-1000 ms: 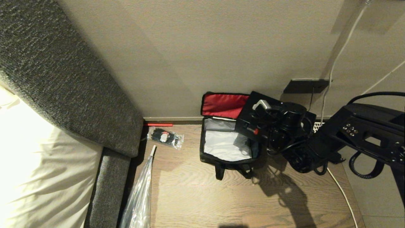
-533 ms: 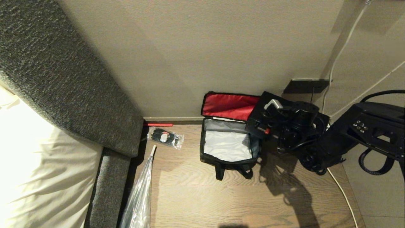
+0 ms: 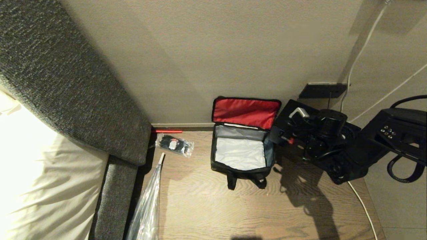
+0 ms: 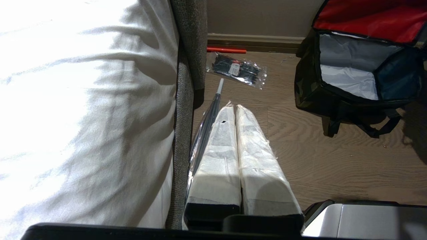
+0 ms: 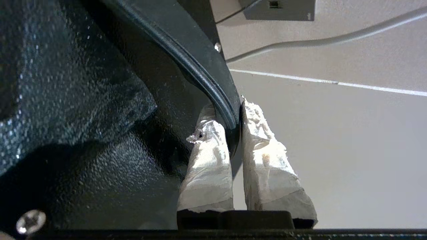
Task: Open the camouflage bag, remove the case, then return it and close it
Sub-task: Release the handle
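Bed [image 3: 40, 186]: left edge, untouched.
Left end effector [image 4: 235, 110]: parked by the bed, clenched on nothing.
Packet [image 3: 174, 144]: floor, by the wall.
Bag [image 3: 242, 151]: lid propped on the wall, inside bare.
Case [image 3: 290, 128]: aloft beside the bag, its handle pinched by the right end effector [image 5: 233, 116], for setting aside.

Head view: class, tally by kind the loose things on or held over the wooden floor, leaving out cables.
camouflage bag: 1
case, held in the right gripper: 1
clear packet: 1
red stick: 1
plastic-sleeved umbrella: 1
Total: 5
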Robot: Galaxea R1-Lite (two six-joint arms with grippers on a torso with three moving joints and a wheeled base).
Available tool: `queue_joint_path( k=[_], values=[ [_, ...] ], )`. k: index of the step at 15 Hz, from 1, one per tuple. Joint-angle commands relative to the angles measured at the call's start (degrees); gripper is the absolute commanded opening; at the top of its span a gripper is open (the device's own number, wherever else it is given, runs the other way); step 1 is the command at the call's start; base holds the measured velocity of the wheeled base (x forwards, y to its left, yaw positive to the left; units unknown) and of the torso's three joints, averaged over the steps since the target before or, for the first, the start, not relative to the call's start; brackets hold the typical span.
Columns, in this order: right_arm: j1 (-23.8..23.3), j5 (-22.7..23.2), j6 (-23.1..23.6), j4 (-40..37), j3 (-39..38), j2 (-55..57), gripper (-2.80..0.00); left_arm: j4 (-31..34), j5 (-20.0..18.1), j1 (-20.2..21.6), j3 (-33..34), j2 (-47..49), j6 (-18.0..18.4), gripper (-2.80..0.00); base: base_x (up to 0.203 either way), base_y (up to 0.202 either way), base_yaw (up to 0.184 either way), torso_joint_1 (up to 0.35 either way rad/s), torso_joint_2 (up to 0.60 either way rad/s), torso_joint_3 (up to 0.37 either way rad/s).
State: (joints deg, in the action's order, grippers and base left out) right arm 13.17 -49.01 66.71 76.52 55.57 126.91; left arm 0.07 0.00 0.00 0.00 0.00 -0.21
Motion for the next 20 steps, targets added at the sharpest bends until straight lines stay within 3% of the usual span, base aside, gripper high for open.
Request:
queue_joint_path(
  k=[1,10,20],
  values=[
    [-0.38,-0.21,0.42,0.47,-1.46,-1.43,-2.8,-0.05,0.0,0.0,0.0,0.0,-0.05,-2.8,0.0,0.0,0.0,0.0,0.0,0.0],
    [-4.42,0.23,-0.47,1.88,-9.64,-4.42,-2.8,0.02,0.0,0.0,0.0,0.0,-0.05,-2.8,0.0,0.0,0.0,0.0,0.0,0.0],
    [-7.82,0.61,-4.43,1.97,-7.39,5.67,-2.8,-0.03,0.0,0.0,0.0,0.0,-0.06,-2.8,0.0,0.0,0.0,0.0,0.0,0.0]
  ],
)
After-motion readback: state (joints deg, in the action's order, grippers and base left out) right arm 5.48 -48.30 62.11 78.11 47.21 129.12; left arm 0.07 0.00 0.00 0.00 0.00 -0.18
